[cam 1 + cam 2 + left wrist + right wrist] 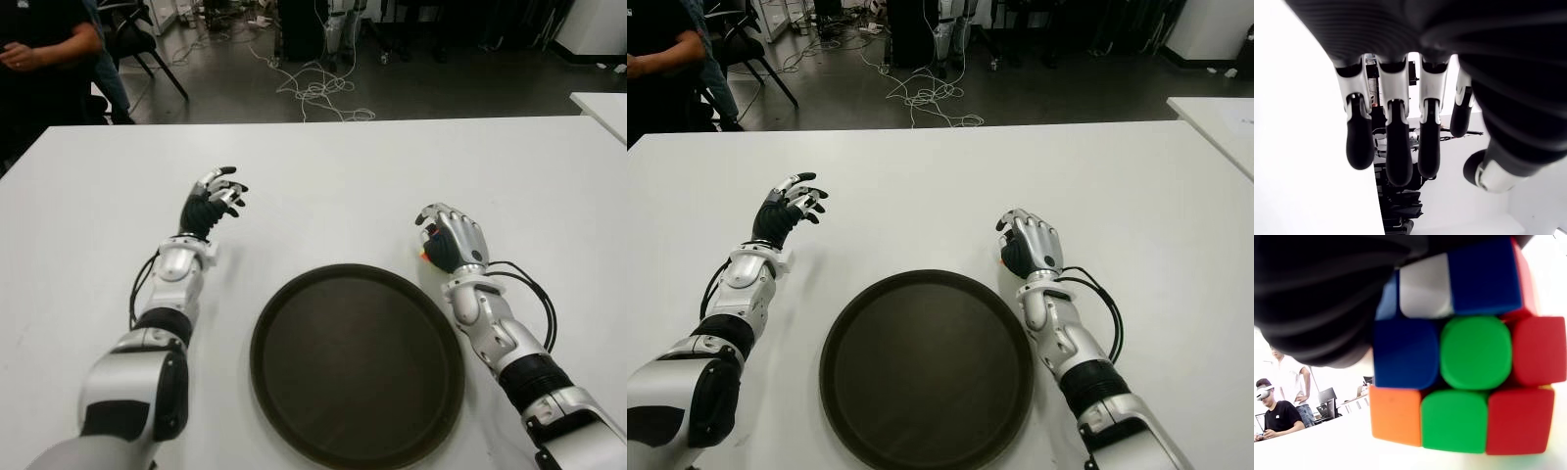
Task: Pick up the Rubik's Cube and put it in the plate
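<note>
Right hand: the right hand sits on the white table just past the far right rim of the plate, knuckles up, fingers curled down over the Rubik's Cube.
Rubik's Cube: from the head cameras only a sliver of orange and red peeks out at the thumb side of the hand; it is beside the plate, not in it. Whether it is touching the table or lifted off it, I cannot tell.
Right wrist view: here the Rubik's Cube fills the picture, one face showing blue, green, red, orange and white squares, with the dark palm pressed over its top. This is the only view that makes the grasp plain.
Plate: a round, dark brown plate with a raised rim lies on the near middle of the table, between the two forearms.
Left hand: the left hand shows to the left of the plate and farther out on the table, well apart from the cube, fingers loosely spread and holding nothing.
Left wrist view: four black-tipped fingers hang slightly bent and separate, with the thumb off to one side.
Room: beyond the table's far edge, cables trail across the dark floor, and a seated person in black is at the far left.
</note>
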Robot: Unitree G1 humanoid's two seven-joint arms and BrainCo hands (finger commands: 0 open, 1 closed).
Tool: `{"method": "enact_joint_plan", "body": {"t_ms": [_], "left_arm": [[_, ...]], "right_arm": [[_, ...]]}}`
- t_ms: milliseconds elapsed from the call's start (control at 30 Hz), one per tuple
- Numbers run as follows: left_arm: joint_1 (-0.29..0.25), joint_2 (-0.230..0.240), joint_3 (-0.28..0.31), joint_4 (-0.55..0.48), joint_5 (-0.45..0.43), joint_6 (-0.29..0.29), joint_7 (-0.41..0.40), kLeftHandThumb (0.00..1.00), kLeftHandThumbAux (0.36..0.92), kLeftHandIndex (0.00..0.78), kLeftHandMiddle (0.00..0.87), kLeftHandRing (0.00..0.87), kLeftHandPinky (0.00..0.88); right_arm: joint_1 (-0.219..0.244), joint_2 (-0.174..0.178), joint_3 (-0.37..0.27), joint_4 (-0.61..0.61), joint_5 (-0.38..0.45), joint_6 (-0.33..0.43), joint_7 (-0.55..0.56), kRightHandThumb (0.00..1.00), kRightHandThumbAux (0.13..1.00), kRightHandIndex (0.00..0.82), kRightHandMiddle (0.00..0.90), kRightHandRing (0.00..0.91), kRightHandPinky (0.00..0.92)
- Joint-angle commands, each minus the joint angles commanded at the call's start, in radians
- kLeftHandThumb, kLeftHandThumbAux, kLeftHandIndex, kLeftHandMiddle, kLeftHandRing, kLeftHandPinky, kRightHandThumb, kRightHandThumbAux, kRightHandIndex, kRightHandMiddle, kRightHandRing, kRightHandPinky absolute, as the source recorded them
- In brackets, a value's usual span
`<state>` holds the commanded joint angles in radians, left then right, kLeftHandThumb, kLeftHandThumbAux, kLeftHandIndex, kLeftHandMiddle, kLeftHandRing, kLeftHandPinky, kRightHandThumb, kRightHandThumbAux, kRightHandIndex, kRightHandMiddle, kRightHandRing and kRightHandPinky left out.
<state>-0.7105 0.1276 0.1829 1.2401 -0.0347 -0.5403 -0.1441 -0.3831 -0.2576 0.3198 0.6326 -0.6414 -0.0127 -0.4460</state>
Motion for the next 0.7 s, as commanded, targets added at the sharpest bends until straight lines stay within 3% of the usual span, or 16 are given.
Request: {"method": "enact_joint_plan", "body": {"t_ms": [367,700], "left_arm": [[-0.001,-0.003,0.004,0.001,-0.005,0.006,-0.001,0.146,0.663,0.231,0.428,0.499,0.561],[-0.001,-0.005,0.002,0.000,-0.006,0.006,-0.005,0.158,0.672,0.230,0.440,0.512,0.576]], "right_arm": [[0.000,0.001,-0.012,0.004,0.006,-0.013,-0.013,0.840,0.685,0.426,0.484,0.716,0.743],[-0.006,-0.006,-0.019,0.034,0.008,-0.076,-0.052,0.839,0.686,0.428,0.484,0.708,0.727]]}}
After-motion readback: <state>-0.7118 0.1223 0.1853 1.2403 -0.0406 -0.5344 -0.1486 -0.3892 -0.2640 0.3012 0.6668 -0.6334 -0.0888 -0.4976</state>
